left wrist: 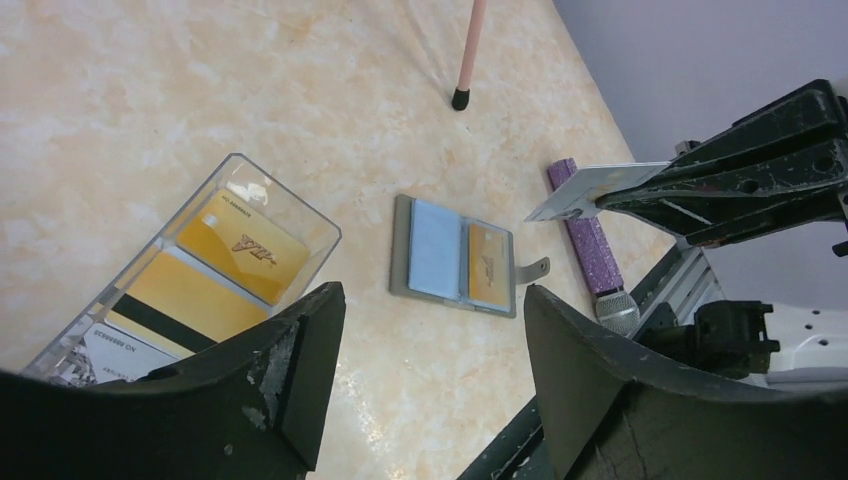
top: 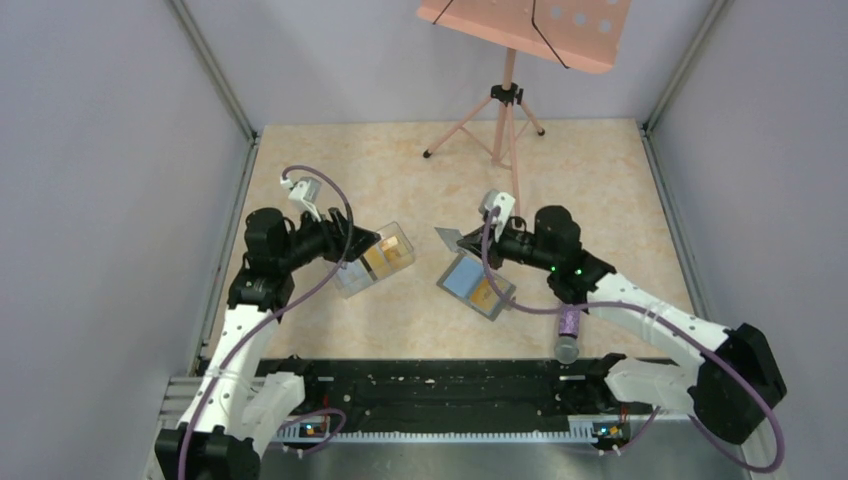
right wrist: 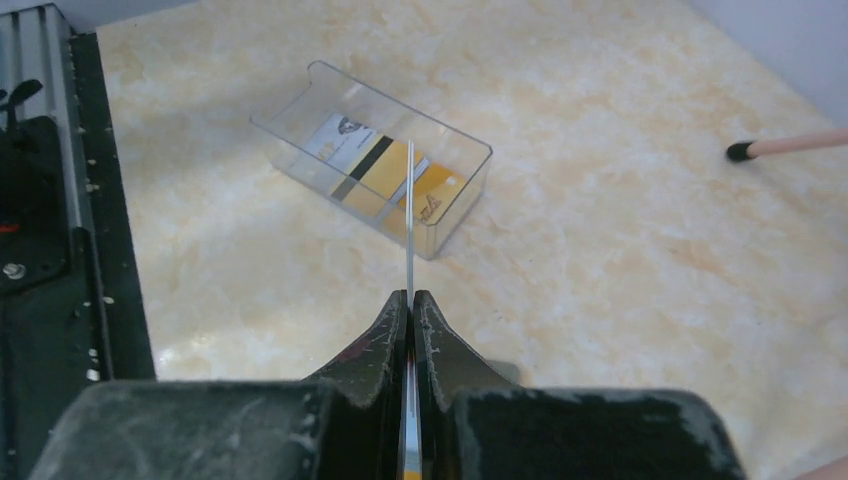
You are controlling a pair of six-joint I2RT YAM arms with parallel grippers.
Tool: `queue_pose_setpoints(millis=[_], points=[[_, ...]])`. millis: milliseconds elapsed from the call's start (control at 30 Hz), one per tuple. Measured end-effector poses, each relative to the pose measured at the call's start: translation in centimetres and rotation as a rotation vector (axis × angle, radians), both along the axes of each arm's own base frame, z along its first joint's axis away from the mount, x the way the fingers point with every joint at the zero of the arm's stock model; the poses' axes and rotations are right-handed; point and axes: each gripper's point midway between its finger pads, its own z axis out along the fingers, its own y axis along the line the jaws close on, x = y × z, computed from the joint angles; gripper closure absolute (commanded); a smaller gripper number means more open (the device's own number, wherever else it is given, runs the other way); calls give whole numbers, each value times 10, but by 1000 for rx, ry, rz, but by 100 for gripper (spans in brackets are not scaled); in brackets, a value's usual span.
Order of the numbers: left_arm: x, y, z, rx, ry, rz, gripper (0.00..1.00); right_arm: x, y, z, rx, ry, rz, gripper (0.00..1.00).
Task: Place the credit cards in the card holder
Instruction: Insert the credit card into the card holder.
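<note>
The grey card holder [top: 452, 283] lies open on the table with a pale blue card [left wrist: 435, 250] and an orange card [left wrist: 487, 265] in its pockets. Just above its far corner my right gripper [top: 472, 240] is shut on a whitish credit card [top: 447, 238], which the right wrist view shows edge-on [right wrist: 410, 215] between the fingers [right wrist: 380, 335]. More credit cards [left wrist: 245, 252], orange and yellow, lie in the clear plastic box [top: 352, 280]. My left gripper [left wrist: 432, 295] stands open and empty at the box's left end, its fingers [left wrist: 305, 365] wide apart.
A purple glitter microphone [top: 569, 330] lies right of the card holder, near the black rail [top: 440, 385] at the front edge. A pink music stand [top: 508, 95] stands at the back, its feet [right wrist: 738, 152] on the table. Grey walls close in both sides.
</note>
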Motion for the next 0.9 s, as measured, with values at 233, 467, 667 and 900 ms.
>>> queue_pose_setpoints(millis=[233, 467, 667, 900], points=[[-3, -1, -2, 29, -52, -34, 29, -15, -21, 33, 38, -348, 23, 100], [-3, -8, -11, 37, -24, -65, 26, -13, -29, 47, 40, -443, -9, 100], [1, -42, -32, 59, 101, -165, 14, 4, -37, 19, 8, -182, -154, 100], [10, -105, -53, 87, 259, -294, 1, 37, -62, -19, 3, 271, -432, 100]])
